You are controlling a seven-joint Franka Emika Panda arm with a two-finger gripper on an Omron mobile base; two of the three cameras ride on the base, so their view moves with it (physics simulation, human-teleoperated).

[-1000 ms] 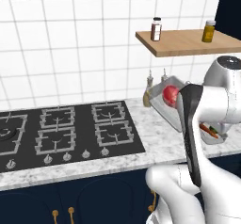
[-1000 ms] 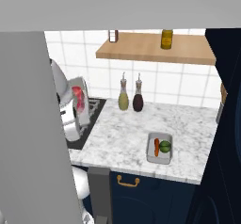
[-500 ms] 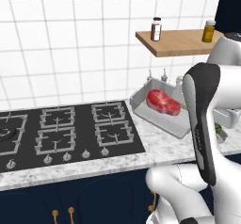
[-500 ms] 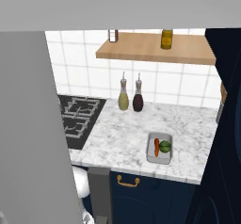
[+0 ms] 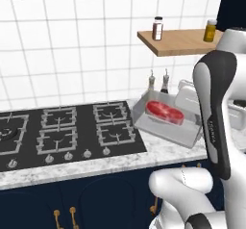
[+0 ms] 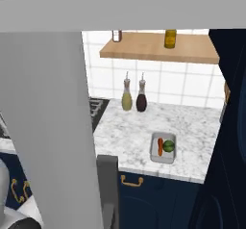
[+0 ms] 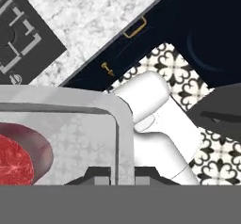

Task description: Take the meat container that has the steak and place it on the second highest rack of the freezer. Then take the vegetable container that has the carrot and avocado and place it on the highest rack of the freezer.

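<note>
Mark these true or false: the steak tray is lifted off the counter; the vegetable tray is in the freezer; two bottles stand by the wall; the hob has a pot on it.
1. The steak tray is held tilted above the counter, its rim in the hand. True.
2. The vegetable tray is in the freezer. False: it lies on the counter.
3. Two bottles stand by the wall. True.
4. The hob carries a pot. False: its burners are bare.

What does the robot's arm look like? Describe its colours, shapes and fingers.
The arm is glossy white with rounded, tubular links, and one long link carries a dark charcoal panel with small pale lettering. Its joints bulge like smooth white domes. In the hand view the fingers are small, dark and blocky.
</note>
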